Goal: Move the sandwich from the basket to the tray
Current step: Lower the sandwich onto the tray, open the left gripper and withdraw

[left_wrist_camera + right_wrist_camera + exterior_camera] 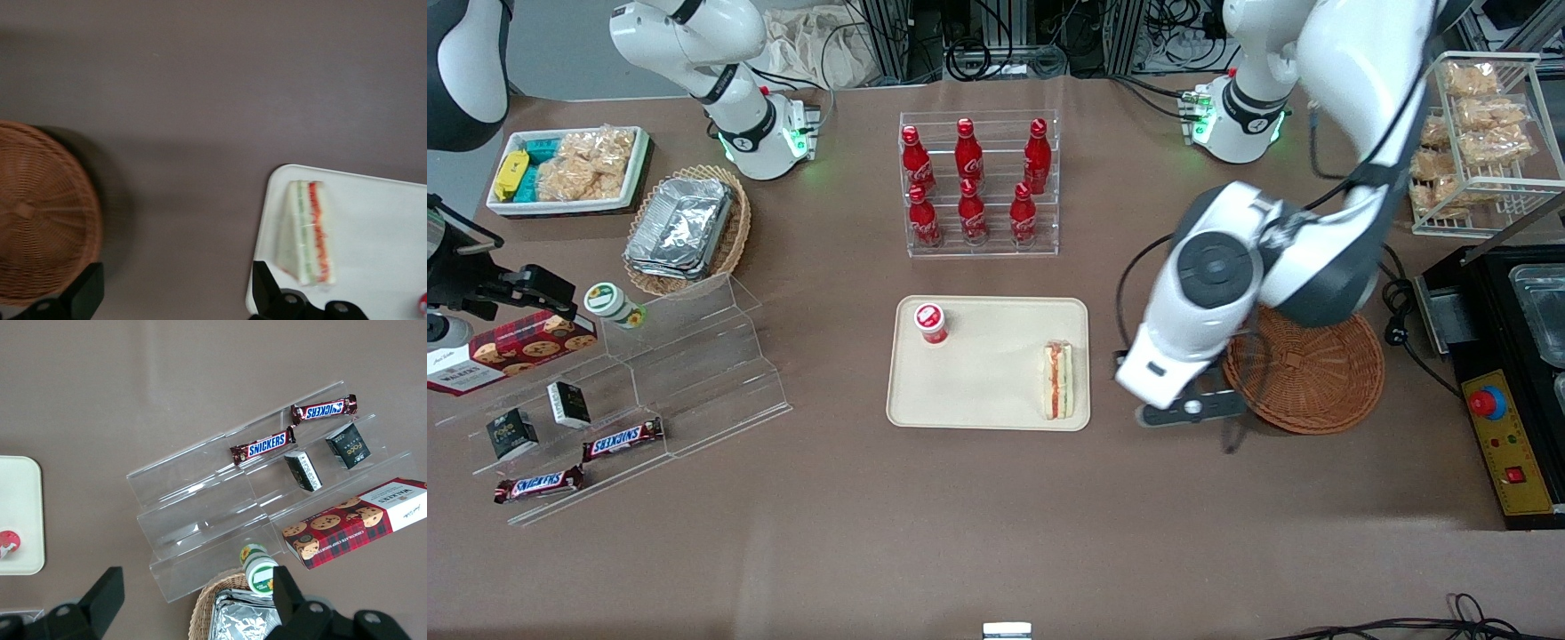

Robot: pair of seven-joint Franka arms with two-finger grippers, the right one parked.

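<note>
The sandwich, a pale wedge with red and green filling, lies on the beige tray at the tray's edge toward the working arm. It also shows in the left wrist view on the tray. The reddish-brown wicker basket stands empty beside the tray; it shows in the wrist view too. My left gripper hangs above the bare table between tray and basket. Its fingers are spread wide and hold nothing.
A small red-capped bottle stands on the tray. A clear rack of red cola bottles stands farther from the front camera than the tray. A clear stepped shelf with Snickers bars lies toward the parked arm's end. A black box with a red button sits by the basket.
</note>
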